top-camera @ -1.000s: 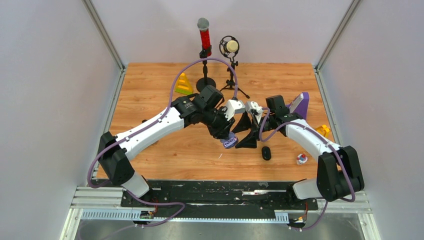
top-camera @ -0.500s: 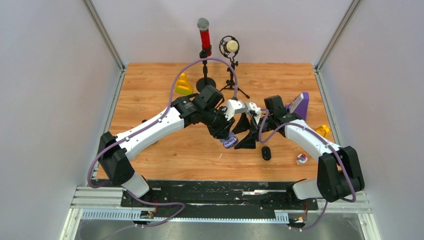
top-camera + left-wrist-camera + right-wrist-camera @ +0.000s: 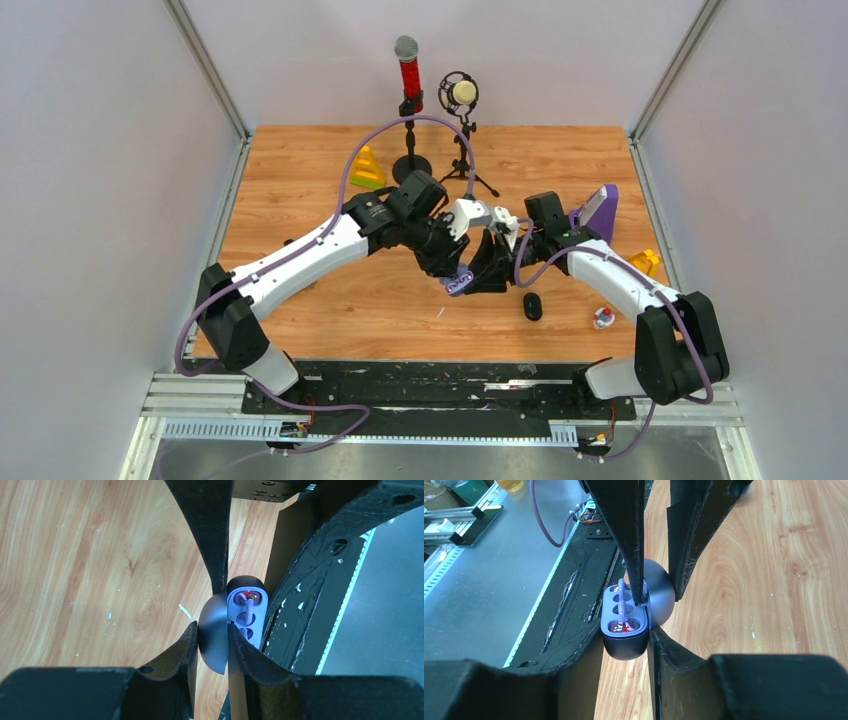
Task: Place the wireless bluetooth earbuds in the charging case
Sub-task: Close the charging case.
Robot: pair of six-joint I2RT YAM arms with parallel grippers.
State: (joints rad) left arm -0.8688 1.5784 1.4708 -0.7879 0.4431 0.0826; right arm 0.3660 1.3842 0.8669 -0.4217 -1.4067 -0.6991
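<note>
The right hand (image 3: 625, 642) has stayed near the centre of the overhead frame and narrowed its fingers. They now straddle the open charging case (image 3: 246, 614), though whether they grip it cannot be told. The left hand (image 3: 212, 632) is clamped on the case's grey domed lid, above the wooden counter (image 3: 560, 170). A shiny purple earbud (image 3: 623, 602) lies across the lilac tray, a red light glowing below it. Seating the bud looks done.

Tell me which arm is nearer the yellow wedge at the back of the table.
Left. The left arm passes just in front of the yellow wedge, its wrist beside it; the right arm sits on the table's opposite side, well clear of it.
</note>
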